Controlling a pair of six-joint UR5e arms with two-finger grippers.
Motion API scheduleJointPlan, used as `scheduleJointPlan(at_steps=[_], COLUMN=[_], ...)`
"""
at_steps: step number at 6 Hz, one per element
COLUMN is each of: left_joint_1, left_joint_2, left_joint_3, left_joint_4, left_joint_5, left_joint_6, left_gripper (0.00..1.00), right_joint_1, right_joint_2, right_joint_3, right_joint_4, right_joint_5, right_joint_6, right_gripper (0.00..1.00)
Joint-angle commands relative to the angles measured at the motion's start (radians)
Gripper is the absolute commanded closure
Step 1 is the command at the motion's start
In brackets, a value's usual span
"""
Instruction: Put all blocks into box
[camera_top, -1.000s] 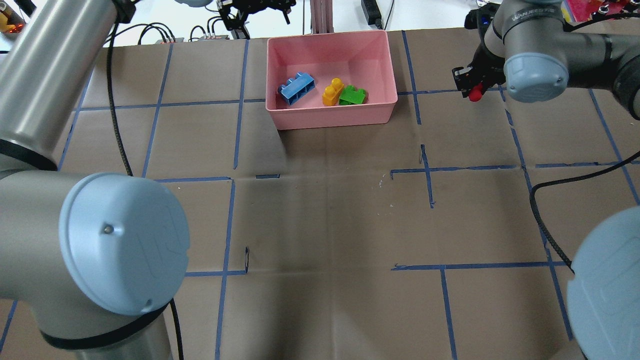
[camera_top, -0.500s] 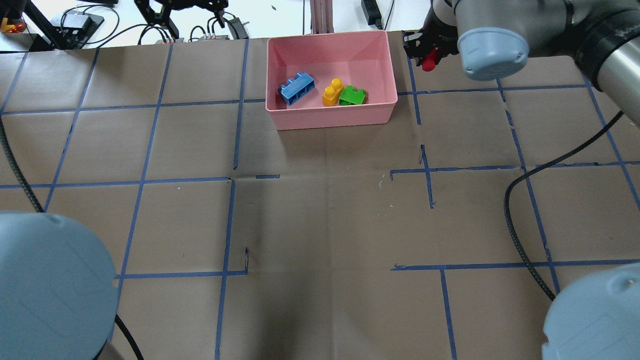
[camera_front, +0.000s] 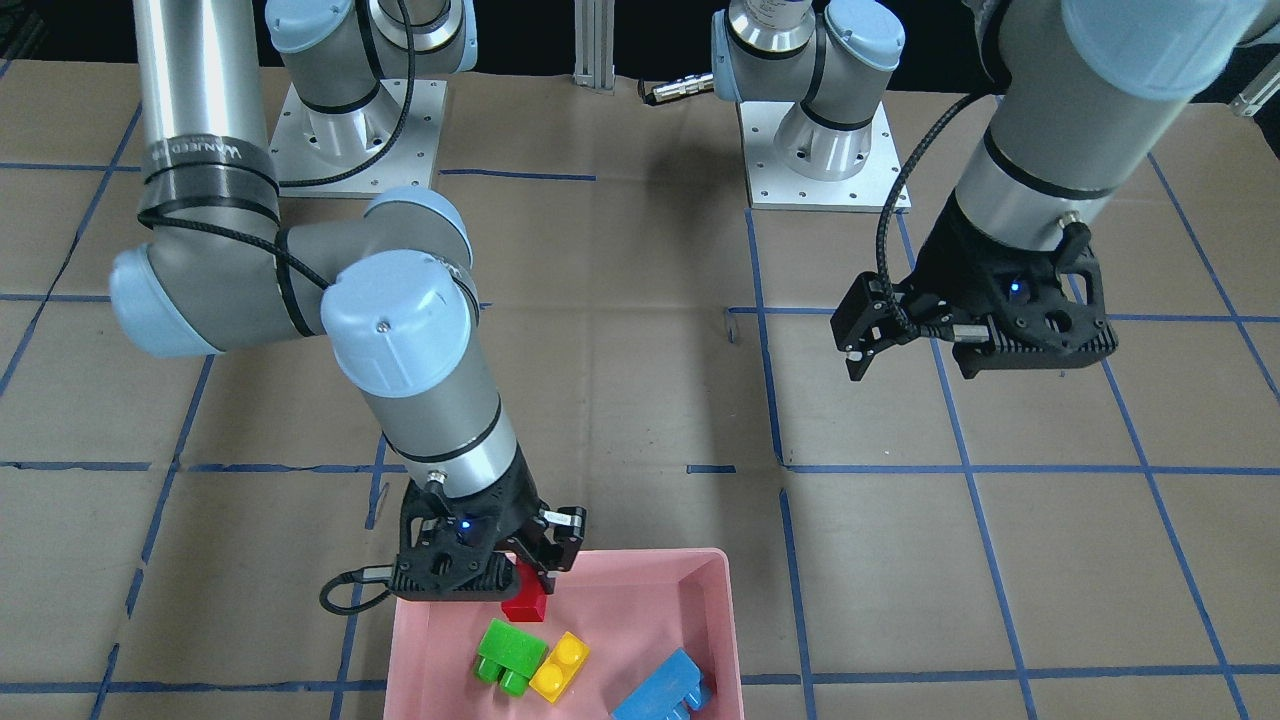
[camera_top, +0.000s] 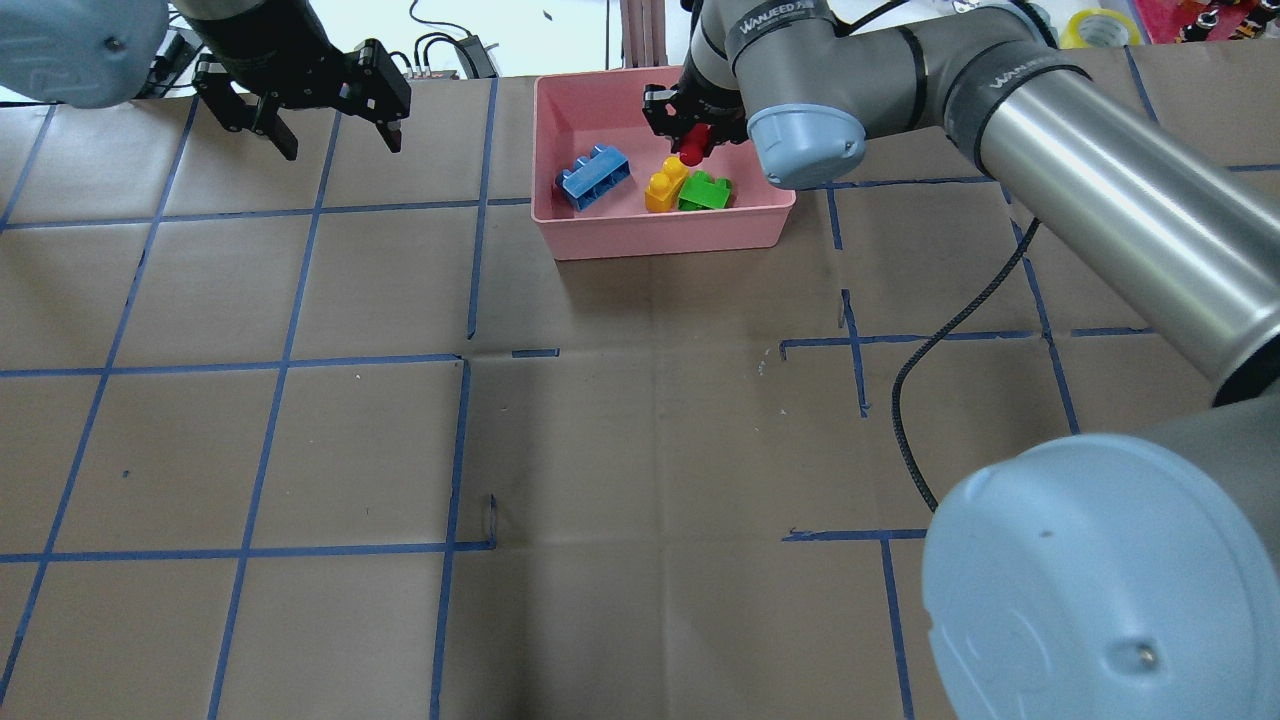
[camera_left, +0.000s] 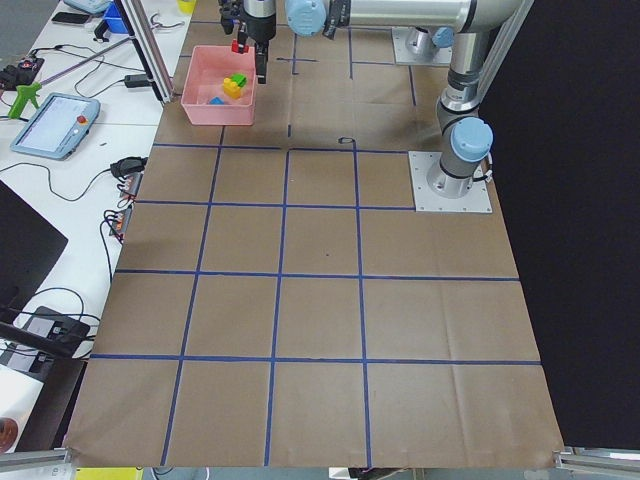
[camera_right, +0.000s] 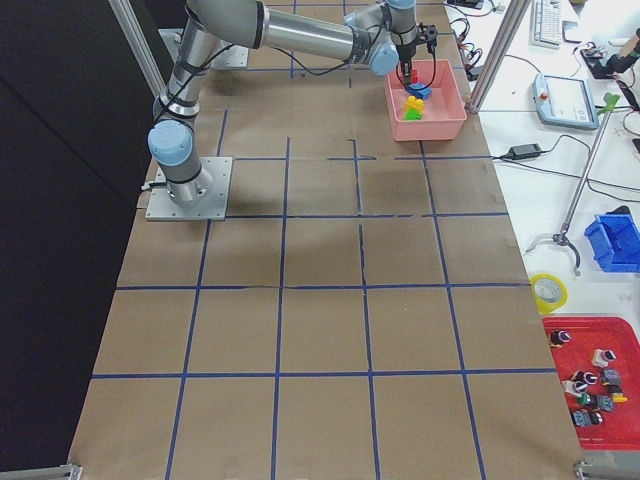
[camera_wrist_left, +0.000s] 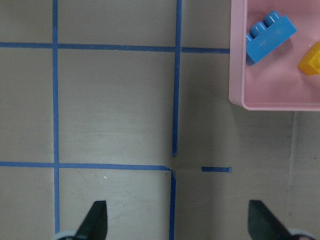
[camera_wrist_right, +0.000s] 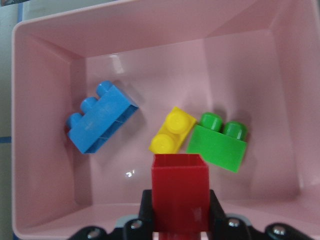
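Observation:
The pink box (camera_top: 660, 235) stands at the table's far middle. In it lie the blue block (camera_top: 594, 177), the yellow block (camera_top: 664, 186) and the green block (camera_top: 706, 191), the last two touching. My right gripper (camera_top: 692, 135) is shut on the red block (camera_top: 691, 148) and holds it above the box's inside, just over the yellow and green blocks. The right wrist view shows the red block (camera_wrist_right: 179, 192) between the fingers, over the box floor. My left gripper (camera_top: 335, 140) is open and empty above the table, left of the box.
Blue tape lines grid the brown table cover. The right arm's black cable (camera_top: 930, 350) hangs over the table right of the middle. Cables and gear (camera_top: 440, 50) and an aluminium post (camera_top: 640, 30) lie beyond the far edge, behind the box.
My right gripper carried the red block leftward, from right of the box to above its inside. My left arm swung away, bringing its gripper into view at the far left.

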Motion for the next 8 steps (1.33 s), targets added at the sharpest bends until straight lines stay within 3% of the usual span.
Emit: scheduleJointPlan(at_steps=[1,2,5,8], left_joint_1=[-0.007,-0.010,-0.035,-0.029], left_joint_2=[0.042,0.043,0.051,0.062], left_joint_3=[-0.061,-0.061,-0.060,-0.058], left_joint_4=[0.054,0.053,0.043,-0.004], left_joint_5=[0.037,0.037,-0.009,-0.009], left_joint_6=[0.002,0.001,-0.004,0.057], left_gripper=[0.01,0.01,0.01,0.01], right_joint_1=[0.009,0.010,0.009,0.009], right_joint_2=[0.052,0.050,0.039,-0.002], right_joint_3=[-0.029,-0.032,-0.044,-0.128], right_joint_4=[-0.028,-0.015,-0.006,0.145], right_joint_5=[0.030,0.019,0.012,0.012], right_joint_6=[0.026,0.023,0.014,0.013], right_gripper=[0.82,0.01,0.00,0.00])
